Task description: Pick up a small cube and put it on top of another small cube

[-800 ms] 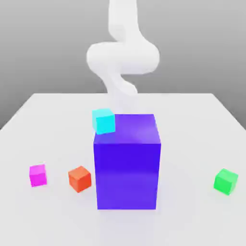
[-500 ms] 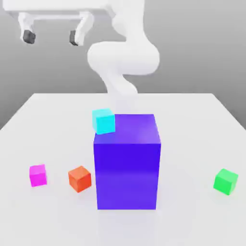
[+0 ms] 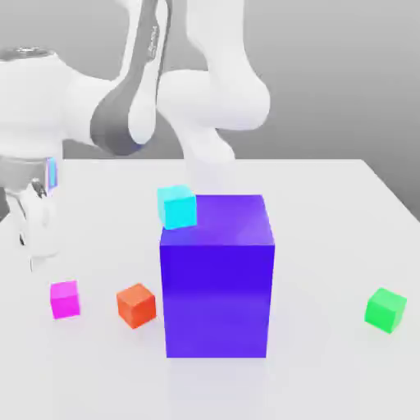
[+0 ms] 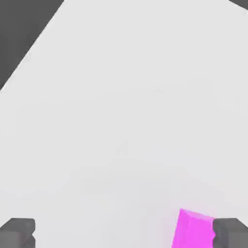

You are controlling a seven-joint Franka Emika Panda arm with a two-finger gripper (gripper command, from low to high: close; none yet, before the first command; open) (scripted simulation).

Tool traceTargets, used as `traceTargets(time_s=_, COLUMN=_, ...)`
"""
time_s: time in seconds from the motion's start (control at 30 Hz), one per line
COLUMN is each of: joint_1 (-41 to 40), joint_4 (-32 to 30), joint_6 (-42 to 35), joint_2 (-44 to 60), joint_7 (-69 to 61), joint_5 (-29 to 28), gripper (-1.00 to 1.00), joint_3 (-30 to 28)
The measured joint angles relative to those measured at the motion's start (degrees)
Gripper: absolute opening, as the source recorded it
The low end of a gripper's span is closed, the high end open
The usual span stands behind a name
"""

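The small cube (image 3: 64, 299) is plain magenta-pink and sits on the white table (image 3: 328, 205) at the exterior view's left. My gripper (image 3: 34, 253) hangs just above and slightly behind it, fingers pointing down. In the hand view the gripper (image 4: 123, 233) is open, its two dark fingertips (image 4: 17, 233) standing wide apart. The small cube (image 4: 193, 230) lies close to one of them, off the middle of the gap. Nothing is held. A small orange-red cube (image 3: 136, 305) rests a short way to the magenta one's right.
A big blue-violet block (image 3: 217, 279) stands mid-table, with a cyan cube (image 3: 177, 206) at its upper left corner. A small green cube (image 3: 385, 309) lies at the exterior view's right. The white arm (image 3: 123, 107) reaches over the table's left half.
The arm has swung down from high above to the exterior view's left, bringing the open gripper low beside the magenta cube. No cube has moved.
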Motion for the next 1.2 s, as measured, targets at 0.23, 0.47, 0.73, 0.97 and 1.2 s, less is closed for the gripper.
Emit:
traceTargets(time_s=0.23, joint_1=-6.1, joint_4=-1.5, joint_6=9.7, joint_2=13.0, joint_7=-6.4, joint_5=13.0, gripper=0.0, joint_3=4.9)
traceTargets(time_s=0.47, joint_1=-9.1, joint_4=-0.4, joint_6=14.5, joint_2=18.9, joint_7=-7.9, joint_5=14.8, gripper=-1.0, joint_3=8.3)
traceTargets(time_s=0.73, joint_1=-7.0, joint_4=-2.2, joint_6=7.7, joint_2=10.2, joint_7=-4.2, joint_5=10.0, gripper=-1.0, joint_3=5.1)
traceTargets(time_s=0.97, joint_1=1.7, joint_4=1.8, joint_6=2.9, joint_2=5.0, joint_7=-7.2, joint_5=7.2, gripper=-1.0, joint_3=9.9)
traceTargets(time_s=1.2, joint_1=19.1, joint_4=5.2, joint_6=-0.5, joint_2=4.3, joint_7=-14.8, joint_5=7.3, gripper=-1.0, joint_3=19.4)
